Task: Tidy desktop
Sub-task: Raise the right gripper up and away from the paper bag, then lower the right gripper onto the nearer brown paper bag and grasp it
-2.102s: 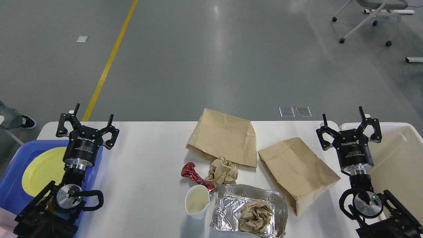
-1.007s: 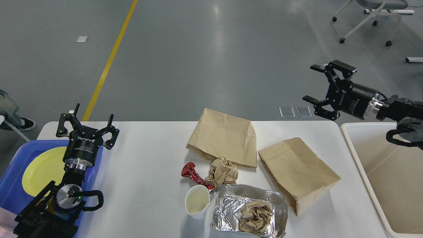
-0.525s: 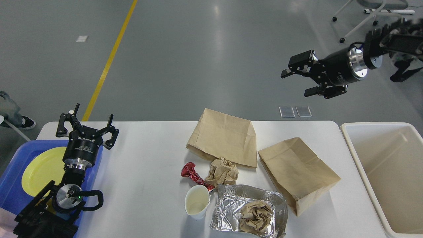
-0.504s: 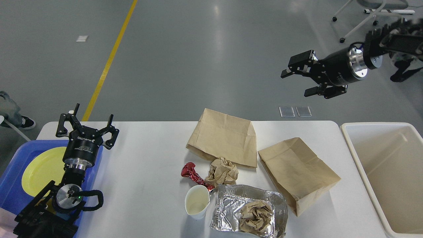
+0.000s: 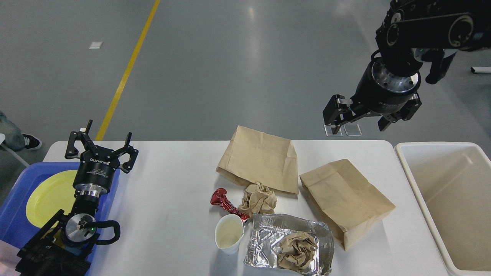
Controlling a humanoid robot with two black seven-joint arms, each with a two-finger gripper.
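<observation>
The white desktop (image 5: 168, 199) carries two flat brown paper bags, one at the back middle (image 5: 260, 159) and one to its right (image 5: 345, 199). In front lie a crumpled brown paper ball (image 5: 259, 199), a red foil wrapper (image 5: 224, 203), a white paper cup (image 5: 229, 238) and a foil tray (image 5: 268, 237) holding another crumpled paper ball (image 5: 297, 251). My left gripper (image 5: 99, 143) is open and empty at the table's left end. My right gripper (image 5: 360, 124) is open and empty, pointing down, high above the table's back right part.
A blue tray (image 5: 15, 207) with a yellow plate (image 5: 48, 197) sits at the left under my left arm. A cream-white bin (image 5: 452, 199) stands at the right edge. A person's shoe (image 5: 30, 141) shows at the far left, an office chair's base at the top right.
My right arm has risen from beside the bin, swung up and left, and turned its gripper downward above the table's back right. The left arm and the objects have not moved.
</observation>
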